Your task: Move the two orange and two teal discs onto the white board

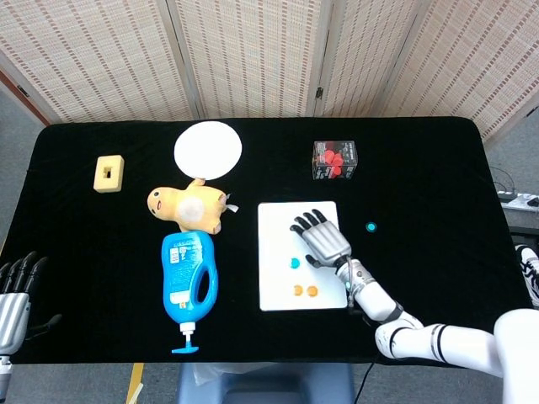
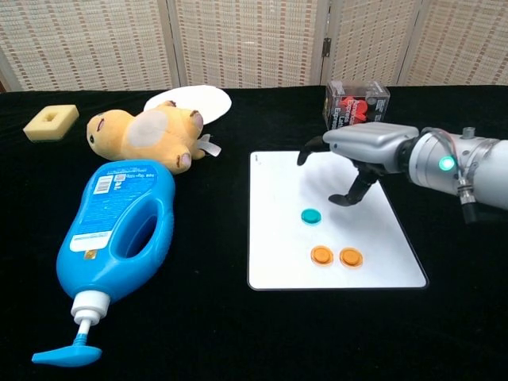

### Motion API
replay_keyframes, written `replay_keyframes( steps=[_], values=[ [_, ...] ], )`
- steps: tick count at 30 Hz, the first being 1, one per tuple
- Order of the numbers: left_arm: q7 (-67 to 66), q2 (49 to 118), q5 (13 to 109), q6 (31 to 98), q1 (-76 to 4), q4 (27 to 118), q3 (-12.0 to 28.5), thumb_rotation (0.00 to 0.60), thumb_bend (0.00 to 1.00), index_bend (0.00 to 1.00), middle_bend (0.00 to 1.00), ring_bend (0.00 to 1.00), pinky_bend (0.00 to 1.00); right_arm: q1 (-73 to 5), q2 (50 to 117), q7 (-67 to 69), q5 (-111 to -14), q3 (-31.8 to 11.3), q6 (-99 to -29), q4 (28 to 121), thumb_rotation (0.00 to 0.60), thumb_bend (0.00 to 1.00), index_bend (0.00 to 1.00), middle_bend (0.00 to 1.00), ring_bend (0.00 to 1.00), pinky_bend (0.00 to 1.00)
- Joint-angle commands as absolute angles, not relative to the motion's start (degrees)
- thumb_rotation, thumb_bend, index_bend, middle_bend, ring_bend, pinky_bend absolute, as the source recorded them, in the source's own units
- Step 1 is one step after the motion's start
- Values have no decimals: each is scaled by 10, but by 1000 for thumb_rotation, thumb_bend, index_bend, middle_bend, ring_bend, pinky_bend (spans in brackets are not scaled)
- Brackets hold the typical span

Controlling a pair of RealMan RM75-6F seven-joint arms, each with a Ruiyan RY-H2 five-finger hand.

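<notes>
right hand: hovers above the far half of the white board, palm down, fingers apart and curved downward, holding nothing; seen over the board's right part in the head view
left hand: at the near left edge of the table, far from the right hand; fingers apart, nothing in them; shows in the head view only
white board: lies flat under the right hand; its near edge reaches toward the robot
teal disc on board: lies flat on the board, just below and to the left of the right hand's fingertips, apart from them
orange discs: a pair side by side on the board, nearer the robot than the hand; the second sits just beside the first
second teal disc: on the black table, to the right of the right hand, off the board
clear box: behind the right hand, red pieces inside
blue bottle: lying on its side, well to the left of the board
plush toy: beyond the bottle; white plate behind it
yellow block: far left
</notes>
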State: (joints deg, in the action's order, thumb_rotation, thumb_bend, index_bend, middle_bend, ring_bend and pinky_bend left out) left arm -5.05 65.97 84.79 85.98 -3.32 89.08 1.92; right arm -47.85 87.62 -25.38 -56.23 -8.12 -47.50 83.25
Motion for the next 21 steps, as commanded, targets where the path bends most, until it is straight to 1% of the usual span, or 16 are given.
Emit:
replay_keyframes(
  steps=[1, 5, 9, 21],
  values=[
    [-51, 660, 847, 859, -33, 890, 19, 600, 90, 0, 0, 0, 0, -462, 853, -235, -554, -83, -487, 822, 600, 423, 248, 133, 68, 0],
    [-51, 661, 848, 860, -33, 890, 19, 600, 90, 0, 0, 0, 0, -439, 827, -207, -542, -80, -491, 803, 600, 422, 305, 137, 70, 0],
    [-54, 660, 850, 860, -34, 893, 19, 600, 89, 0, 0, 0, 0, -425, 818, -187, -530, -74, -480, 772, 600, 423, 335, 138, 71, 0],
    [-65, 655, 854, 862, -34, 907, 19, 600, 90, 0, 0, 0, 0, -417, 854, -150, -527, -71, -440, 672, 600, 423, 351, 139, 73, 0]
  ],
)
